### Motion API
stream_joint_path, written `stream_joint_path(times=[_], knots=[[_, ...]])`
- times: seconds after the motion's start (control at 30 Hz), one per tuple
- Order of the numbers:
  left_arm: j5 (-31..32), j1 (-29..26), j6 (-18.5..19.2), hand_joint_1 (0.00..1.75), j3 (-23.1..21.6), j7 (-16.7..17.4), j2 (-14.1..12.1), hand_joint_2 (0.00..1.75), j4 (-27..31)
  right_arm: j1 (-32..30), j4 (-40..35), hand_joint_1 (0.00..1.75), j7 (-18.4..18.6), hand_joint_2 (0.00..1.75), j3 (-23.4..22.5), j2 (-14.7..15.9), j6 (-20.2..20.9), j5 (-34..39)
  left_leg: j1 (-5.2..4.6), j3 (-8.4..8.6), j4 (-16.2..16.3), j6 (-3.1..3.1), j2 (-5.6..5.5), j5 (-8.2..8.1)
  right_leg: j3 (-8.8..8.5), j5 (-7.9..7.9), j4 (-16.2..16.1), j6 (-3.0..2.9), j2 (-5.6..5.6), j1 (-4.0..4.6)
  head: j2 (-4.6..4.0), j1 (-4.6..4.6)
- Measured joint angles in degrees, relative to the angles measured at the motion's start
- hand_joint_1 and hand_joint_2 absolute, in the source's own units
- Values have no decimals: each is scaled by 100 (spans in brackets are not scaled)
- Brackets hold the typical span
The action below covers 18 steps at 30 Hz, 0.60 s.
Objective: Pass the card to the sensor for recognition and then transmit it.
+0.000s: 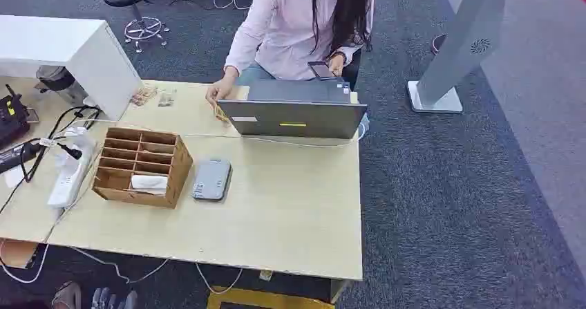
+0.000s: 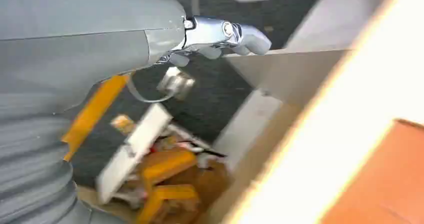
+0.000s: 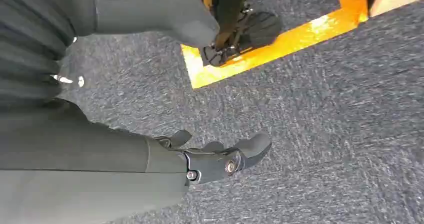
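A white card (image 1: 149, 182) lies in the near compartment of the wooden organizer (image 1: 142, 166), just left of the grey sensor (image 1: 211, 179) on the worktop (image 1: 290, 205). The left hand (image 2: 220, 36) and right hand (image 3: 215, 156) hang empty, fingers loosely apart.

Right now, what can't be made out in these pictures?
- Card: a white item lies in the wooden organizer in the head view, too small to identify.
- Left robot hand: left wrist view is motion-blurred.
- Person's phone: screen too small to read.
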<state>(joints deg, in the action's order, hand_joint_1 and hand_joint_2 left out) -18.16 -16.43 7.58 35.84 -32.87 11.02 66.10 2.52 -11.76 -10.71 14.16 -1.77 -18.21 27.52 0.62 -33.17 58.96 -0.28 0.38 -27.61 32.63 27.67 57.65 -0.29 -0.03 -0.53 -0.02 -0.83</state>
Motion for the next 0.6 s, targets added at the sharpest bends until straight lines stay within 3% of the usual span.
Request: stream_joint_path(times=[0.33, 0.6], knots=[[-37, -584, -380, 0, -138, -264, 302, 175, 2133, -40, 92, 0, 324, 175, 260, -92, -170, -59, 1, 0, 0, 0, 0, 0, 0, 0, 0, 0, 0, 0, 0, 0], [729, -531, -135, 0, 98, -448, 437, 175, 3463, -65, 148, 0, 575, 175, 620, -111, -201, -247, 0, 3, 0, 0, -2, 1, -1, 0, 0, 0, -3, 0, 0, 0]])
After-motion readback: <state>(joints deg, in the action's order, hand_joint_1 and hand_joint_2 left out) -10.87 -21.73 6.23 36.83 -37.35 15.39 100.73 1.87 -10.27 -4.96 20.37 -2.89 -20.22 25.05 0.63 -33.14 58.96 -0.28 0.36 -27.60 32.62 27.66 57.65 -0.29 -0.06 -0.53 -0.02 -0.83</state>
